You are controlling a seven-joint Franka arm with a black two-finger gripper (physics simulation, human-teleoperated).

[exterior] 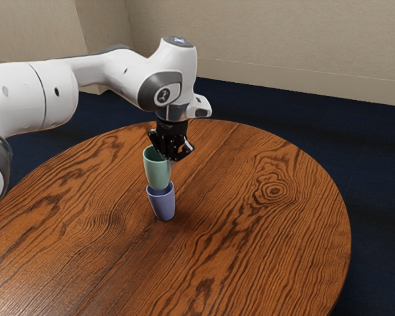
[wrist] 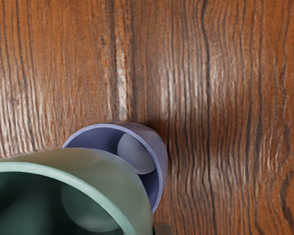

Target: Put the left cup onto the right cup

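Tool (exterior: 170, 151): black fingers clamped on the green cup's rim, it seems; the far fingertip is hidden behind the rim.
Green cup (exterior: 157, 168): held upright with a slight tilt, its lower end just above the mouth of the purple cup. In the wrist view it (wrist: 95, 172) is a blurred rim, cut off at the edge.
Purple cup (exterior: 162, 203): standing on the counter, directly under the tool, partly covered by the green cup (wrist: 156, 147).
Counter (exterior: 270, 230): round, wood-grained.

Glossy grained wood table (exterior: 263, 217)
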